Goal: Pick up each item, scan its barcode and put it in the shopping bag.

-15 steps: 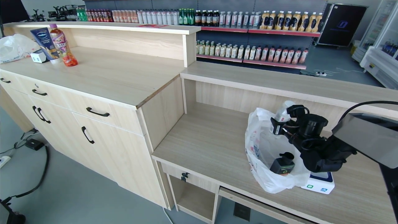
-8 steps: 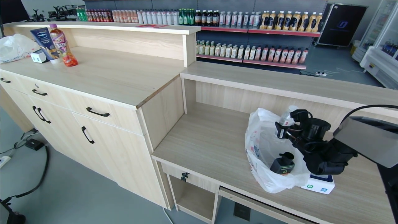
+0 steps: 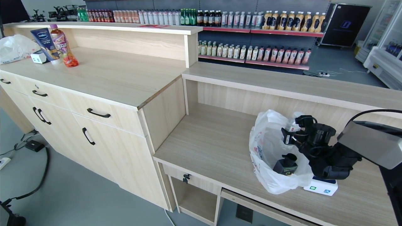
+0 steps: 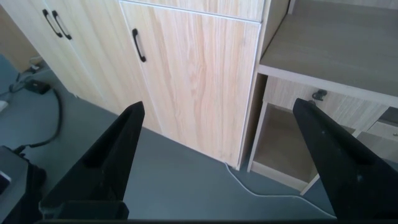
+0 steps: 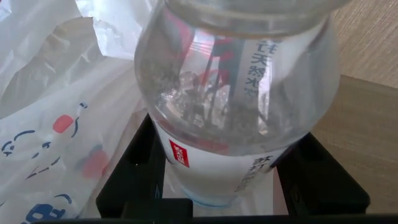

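My right gripper (image 3: pixel 291 133) is shut on a clear water bottle (image 3: pixel 291 126) with a white and red label, held at the mouth of the white shopping bag (image 3: pixel 267 147) on the lower counter. In the right wrist view the bottle (image 5: pixel 236 106) sits between the black fingers (image 5: pixel 134 180), with the bag (image 5: pixel 56 124) beside and below it. A black square bottle with a black cap (image 3: pixel 285 166) shows at the bag's opening. On the upper counter far left stand a blue tube (image 3: pixel 45 42), an orange drink bottle (image 3: pixel 64 47) and a small white box (image 3: pixel 39 57). My left gripper (image 4: pixel 217 162) hangs open over the floor.
A white box with a blue top (image 3: pixel 321 187) lies by the bag, under my right arm. Another white plastic bag (image 3: pixel 14 47) lies at the upper counter's far left. The lower counter (image 3: pixel 207 141) has bare wood left of the bag. Drink shelves (image 3: pixel 251 34) stand behind.
My right gripper has come down and slightly right with the bottle, which now sits lower in the bag's mouth. The bag's rim has risen around it.
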Tool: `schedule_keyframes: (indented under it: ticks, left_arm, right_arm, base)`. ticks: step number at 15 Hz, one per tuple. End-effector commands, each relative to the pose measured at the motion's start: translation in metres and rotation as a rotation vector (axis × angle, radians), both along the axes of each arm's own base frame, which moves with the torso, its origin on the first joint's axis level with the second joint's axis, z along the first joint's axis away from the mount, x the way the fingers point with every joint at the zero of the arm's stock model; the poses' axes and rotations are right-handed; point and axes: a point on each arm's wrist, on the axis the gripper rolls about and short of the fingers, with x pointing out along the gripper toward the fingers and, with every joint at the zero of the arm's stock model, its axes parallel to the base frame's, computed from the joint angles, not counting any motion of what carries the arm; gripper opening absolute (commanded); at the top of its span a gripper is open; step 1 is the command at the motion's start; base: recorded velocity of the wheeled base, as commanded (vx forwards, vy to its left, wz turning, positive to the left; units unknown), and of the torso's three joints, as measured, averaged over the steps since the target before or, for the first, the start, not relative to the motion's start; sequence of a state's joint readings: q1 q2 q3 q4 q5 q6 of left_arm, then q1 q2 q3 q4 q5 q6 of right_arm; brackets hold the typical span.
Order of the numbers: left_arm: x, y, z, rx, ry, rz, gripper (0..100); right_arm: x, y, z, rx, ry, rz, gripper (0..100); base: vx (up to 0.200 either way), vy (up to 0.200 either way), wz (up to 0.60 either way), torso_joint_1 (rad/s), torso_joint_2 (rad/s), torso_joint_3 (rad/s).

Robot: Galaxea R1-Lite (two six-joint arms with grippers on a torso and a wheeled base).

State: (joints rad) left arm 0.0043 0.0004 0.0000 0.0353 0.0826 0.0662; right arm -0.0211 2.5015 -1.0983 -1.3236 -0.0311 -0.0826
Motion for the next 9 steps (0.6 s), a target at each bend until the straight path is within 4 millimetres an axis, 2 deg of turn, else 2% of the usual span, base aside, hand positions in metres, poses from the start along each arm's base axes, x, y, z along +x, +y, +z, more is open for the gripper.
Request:
schedule_keyframes:
  ticks: [1,9]
  left_arm:
    - [0.0000,0.0000,0.0000,0.000,0.000,0.001,100]
    - [0.0000,0.0000,0.0000,0.000,0.000,0.001,100]
  right_arm:
    - [-0.0002,-0.0015,-0.0061,-0.001,0.016,-0.003,0]
    - [-0.0040,-0.0021,-0.0147,-0.037,0.050,-0.001,0]
  base:
    - [0.000,0.000,0.00,0.000,0.00,0.000]
    - [0.000,0.000,0.00,0.000,0.00,0.000]
